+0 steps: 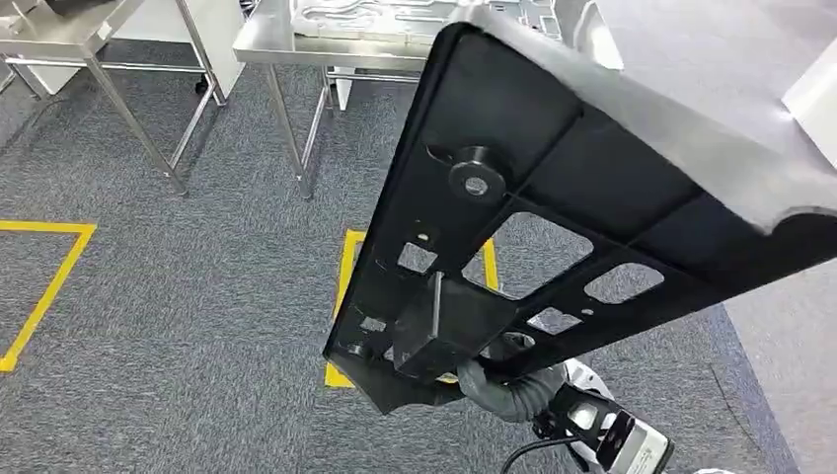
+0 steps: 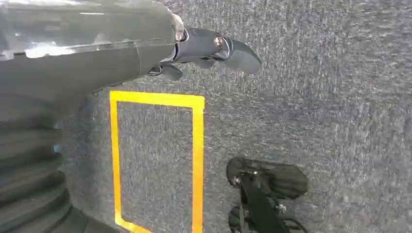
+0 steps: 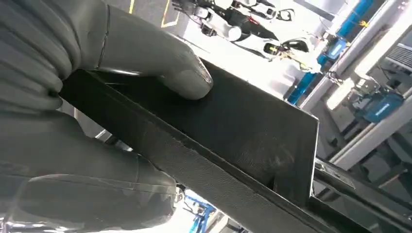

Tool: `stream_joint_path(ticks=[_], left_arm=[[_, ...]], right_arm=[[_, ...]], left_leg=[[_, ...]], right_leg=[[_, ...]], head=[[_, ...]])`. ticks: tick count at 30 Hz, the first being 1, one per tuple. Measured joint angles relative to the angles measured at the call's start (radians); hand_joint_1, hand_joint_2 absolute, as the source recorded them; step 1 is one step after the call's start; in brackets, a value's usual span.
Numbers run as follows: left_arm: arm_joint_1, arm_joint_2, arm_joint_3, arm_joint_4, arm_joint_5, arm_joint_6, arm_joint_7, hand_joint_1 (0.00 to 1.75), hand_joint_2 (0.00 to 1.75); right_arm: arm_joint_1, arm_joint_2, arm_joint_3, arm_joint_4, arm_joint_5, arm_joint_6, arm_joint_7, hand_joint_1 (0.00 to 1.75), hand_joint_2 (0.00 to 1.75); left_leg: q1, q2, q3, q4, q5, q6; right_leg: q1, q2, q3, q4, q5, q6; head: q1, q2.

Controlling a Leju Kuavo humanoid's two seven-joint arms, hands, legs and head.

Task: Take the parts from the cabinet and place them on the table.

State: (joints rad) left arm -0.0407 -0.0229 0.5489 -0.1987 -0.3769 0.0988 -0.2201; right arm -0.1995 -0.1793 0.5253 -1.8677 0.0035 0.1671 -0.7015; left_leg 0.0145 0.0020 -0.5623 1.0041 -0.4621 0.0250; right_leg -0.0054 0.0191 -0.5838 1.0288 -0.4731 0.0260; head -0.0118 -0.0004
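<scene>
A large black plastic panel [image 1: 553, 188] with several cut-outs and a round boss is held up, tilted, in front of me. My right hand [image 1: 494, 383] grips its lower end from below. In the right wrist view the thick thumb [image 3: 165, 63] presses on the panel's flat face [image 3: 243, 126] and the fingers [image 3: 87, 194] wrap under its edge. My left hand [image 2: 204, 48] hangs over the carpet with its fingers apart and nothing in it. A steel table [image 1: 281, 41] ahead carries a pale moulded part [image 1: 375, 18].
A second steel table [image 1: 59, 39] stands at the far left. Yellow tape squares [image 1: 39, 296] mark the grey carpet, one [image 1: 347, 296] partly behind the panel. A white object [image 1: 814, 94] is at the right edge.
</scene>
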Motion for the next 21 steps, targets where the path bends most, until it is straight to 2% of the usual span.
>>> stream_joint_path(ticks=[1,3,4,5,6,7,8,9,10,13,14,15,16,18,19,20,21], left_arm=[[0.0,0.0,0.0,0.0,0.0,0.0,-0.004,0.0,1.75],[0.001,0.001,0.0,0.0,0.0,-0.003,-0.006,0.0,1.75],[0.002,0.001,0.0,0.0,-0.002,-0.003,-0.007,0.0,1.75],[0.003,0.001,0.0,0.0,-0.003,-0.005,-0.007,0.0,1.75],[0.003,0.001,0.0,0.0,-0.005,-0.006,-0.008,0.0,1.75],[0.002,0.001,0.0,0.0,-0.01,-0.007,-0.008,0.0,1.75],[0.002,0.001,0.0,0.0,-0.012,-0.009,-0.008,0.0,1.75],[0.001,0.0,0.0,0.0,-0.013,-0.009,-0.007,0.0,1.75],[0.0,0.0,0.0,0.0,-0.014,-0.009,-0.007,0.0,1.75],[0.0,0.002,0.0,0.0,-0.019,-0.01,-0.006,0.0,1.75],[-0.003,0.005,0.0,-0.001,-0.02,-0.01,-0.006,0.0,1.75],[-0.003,0.006,0.0,-0.001,-0.021,-0.01,-0.006,0.0,1.75],[-0.004,0.005,0.0,-0.001,-0.021,-0.01,-0.006,0.0,1.75],[-0.003,0.006,0.0,-0.001,-0.024,-0.009,-0.005,0.0,1.75],[-0.002,0.006,0.0,-0.001,-0.024,-0.009,-0.005,0.0,1.75],[0.0,0.006,0.0,-0.001,-0.025,-0.009,-0.004,0.0,1.75],[0.001,0.006,0.0,-0.001,-0.027,-0.009,-0.004,0.0,1.75]], right_arm=[[0.0,-0.003,0.0,-0.003,0.001,-0.001,0.0,1.75,1.75],[0.009,-0.005,0.0,-0.005,0.004,-0.004,0.0,1.75,1.75],[0.015,-0.005,0.0,-0.005,0.008,-0.006,0.0,1.75,1.75],[0.018,-0.005,0.0,-0.005,0.011,-0.008,0.0,1.75,1.75],[0.019,-0.006,0.001,-0.005,0.014,-0.01,0.0,1.75,1.75],[0.018,-0.007,0.001,-0.007,0.015,-0.012,0.0,1.75,1.75],[0.018,-0.007,0.0,-0.011,0.016,-0.013,0.0,1.75,1.75],[0.017,-0.007,0.0,-0.014,0.017,-0.013,0.0,1.75,1.75],[0.014,-0.007,0.0,-0.015,0.018,-0.014,0.0,1.75,1.75],[0.015,-0.007,0.0,-0.018,0.018,-0.015,0.0,1.75,1.75],[0.016,-0.007,0.0,-0.02,0.018,-0.015,0.0,1.75,1.75],[0.015,-0.007,0.0,-0.023,0.018,-0.015,-0.001,1.75,1.75],[0.012,-0.006,0.0,-0.024,0.017,-0.015,0.0,1.75,1.75],[0.014,-0.005,0.0,-0.024,0.017,-0.015,0.0,1.75,1.75],[0.015,-0.005,0.0,-0.024,0.017,-0.015,0.0,1.75,1.75],[0.016,-0.005,0.0,-0.024,0.017,-0.015,0.0,1.75,1.75],[0.016,-0.005,0.0,-0.024,0.017,-0.015,0.0,1.75,1.75]], left_leg=[[0.0,0.001,0.001,0.0,-0.002,0.004],[-0.002,0.003,0.001,0.001,-0.005,0.008],[-0.003,0.005,0.002,0.001,-0.007,0.009],[-0.003,0.005,0.005,0.001,-0.009,0.008],[-0.003,0.005,0.009,0.001,-0.012,0.007],[-0.004,0.005,0.015,0.001,-0.015,0.006],[-0.004,0.005,0.022,0.001,-0.019,0.003],[-0.004,0.005,0.026,-0.001,-0.023,0.0],[-0.009,0.005,0.025,0.002,-0.028,-0.008],[-0.005,0.011,0.032,-0.007,-0.033,-0.024],[-0.012,0.013,0.04,-0.009,-0.038,-0.033],[-0.006,0.008,0.038,0.011,-0.049,-0.036],[-0.005,0.007,0.01,0.069,-0.08,-0.037],[-0.003,0.006,-0.082,0.234,-0.147,-0.044],[-0.003,0.006,-0.123,0.299,-0.163,-0.046],[-0.003,0.006,-0.146,0.32,-0.15,-0.047],[-0.003,0.006,-0.141,0.291,-0.116,-0.046]], right_leg=[[-0.002,-0.01,-0.036,0.073,-0.041,0.007],[-0.004,-0.013,-0.12,0.23,-0.109,0.012],[-0.005,-0.013,-0.155,0.288,-0.119,0.013],[-0.006,-0.013,-0.162,0.286,-0.098,0.012],[-0.006,-0.013,-0.145,0.243,-0.061,0.009],[-0.006,-0.014,-0.109,0.167,-0.014,0.003],[-0.004,-0.016,-0.062,0.07,0.034,-0.006],[0.002,-0.027,-0.028,-0.005,0.049,-0.016],[0.009,-0.03,-0.018,-0.02,0.035,-0.018],[0.014,-0.02,-0.02,-0.017,0.03,-0.029],[0.004,-0.018,-0.009,-0.031,0.033,-0.035],[0.001,-0.018,0.004,-0.042,0.035,-0.04],[0.001,-0.019,0.011,-0.043,0.031,-0.048],[0.003,-0.018,0.017,-0.042,0.024,-0.055],[0.004,-0.016,0.019,-0.041,0.021,-0.057],[0.005,-0.012,0.023,-0.04,0.016,-0.056],[0.005,-0.009,0.029,-0.04,0.012,-0.054]], head=[[0.0,0.0],[0.0,0.0],[0.0,0.0],[0.0,0.0],[0.0,0.0],[0.0,0.0],[0.0,0.0],[0.0,0.0],[0.0,0.0],[0.0,0.0],[0.0,0.0],[-0.001,0.0],[-0.002,0.0],[-0.001,0.0],[-0.002,0.0],[-0.001,0.0],[-0.001,0.0]])
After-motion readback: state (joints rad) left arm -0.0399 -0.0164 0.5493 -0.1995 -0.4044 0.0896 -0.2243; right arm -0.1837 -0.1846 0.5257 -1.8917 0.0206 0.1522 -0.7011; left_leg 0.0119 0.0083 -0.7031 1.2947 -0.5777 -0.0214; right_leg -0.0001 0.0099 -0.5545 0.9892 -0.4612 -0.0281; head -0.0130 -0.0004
